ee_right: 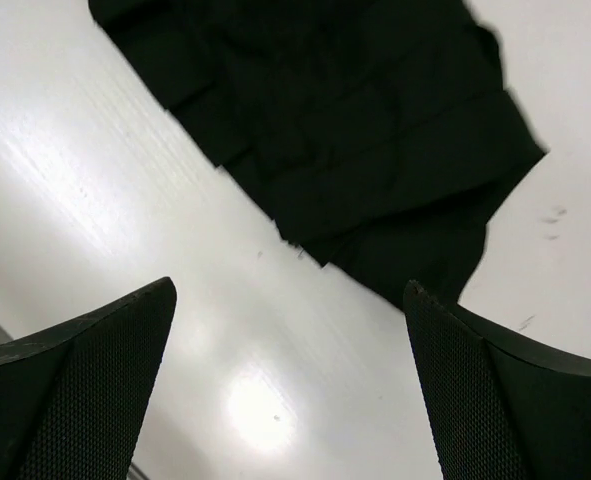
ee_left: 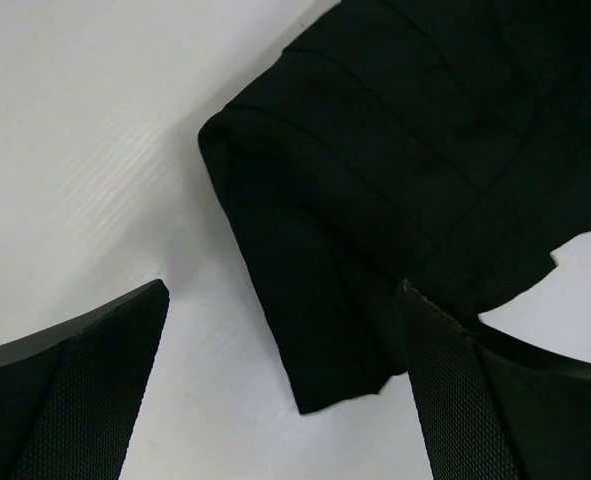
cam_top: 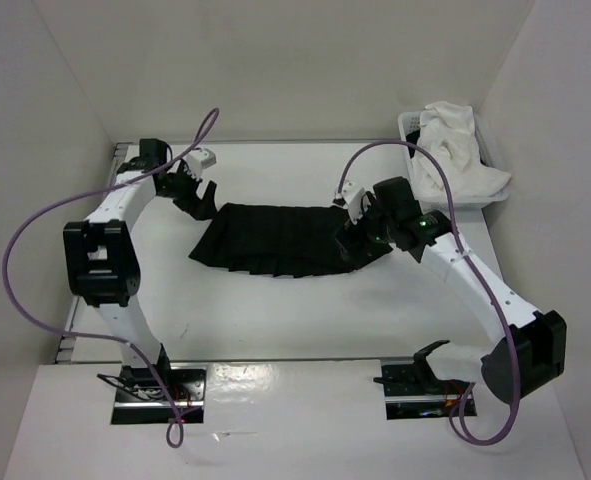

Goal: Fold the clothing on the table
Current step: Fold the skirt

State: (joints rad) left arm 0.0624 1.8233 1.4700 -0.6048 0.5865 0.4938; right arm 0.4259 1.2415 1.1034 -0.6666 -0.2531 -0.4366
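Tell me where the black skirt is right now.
In the top view the skirt lies spread across the middle of the table, its left end by the left fingers and its right end by the right fingers.

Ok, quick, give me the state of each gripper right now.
Left gripper: open, holding nothing, one end of the skirt below it.
Right gripper: open, holding nothing.

White table (cam_top: 275, 315) under black skirt (cam_top: 275, 242), basket (cam_top: 406, 124)
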